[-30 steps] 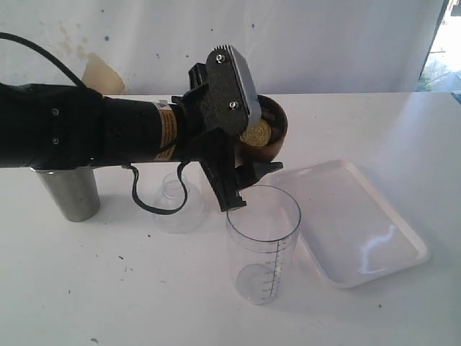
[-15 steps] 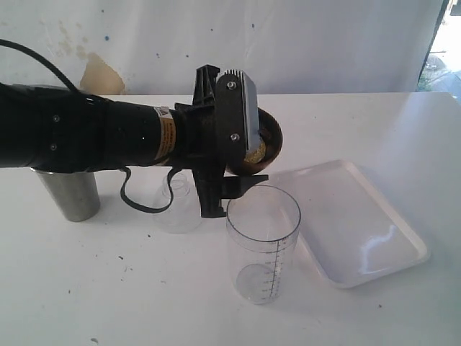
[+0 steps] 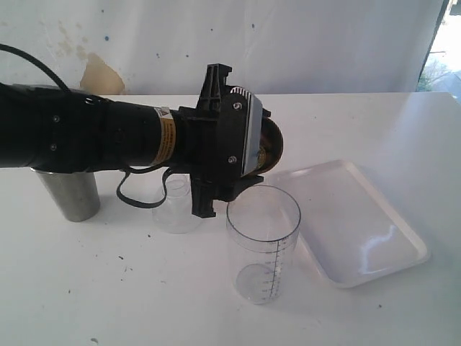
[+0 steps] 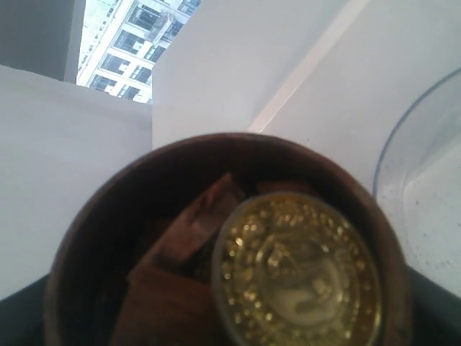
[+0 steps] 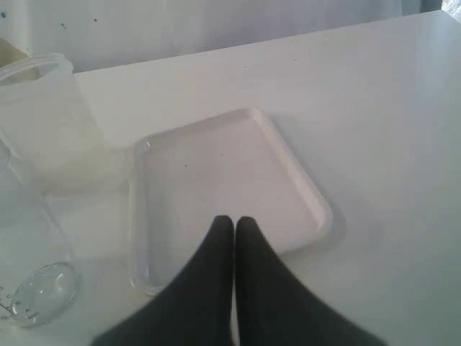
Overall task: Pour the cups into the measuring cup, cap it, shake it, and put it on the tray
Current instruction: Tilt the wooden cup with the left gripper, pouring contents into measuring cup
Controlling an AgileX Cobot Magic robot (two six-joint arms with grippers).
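Note:
My left gripper is shut on the brown wooden cup and holds it tipped on its side just above the rim of the clear measuring cup. In the left wrist view the wooden cup fills the frame, holding a gold glittery disc and brown pieces; the measuring cup's rim shows beside it. The steel tumbler stands at the far left, partly behind the arm. My right gripper is shut and empty, pointing towards the white tray.
A frosted unmarked cup stands behind and left of the measuring cup, under the left arm; it also shows in the right wrist view. The tray lies right of the measuring cup. A white wall backs the table.
The left wrist has rolled, tipping the wooden cup further over towards the measuring cup; its mouth now only partly faces the exterior camera. The other objects have not moved.

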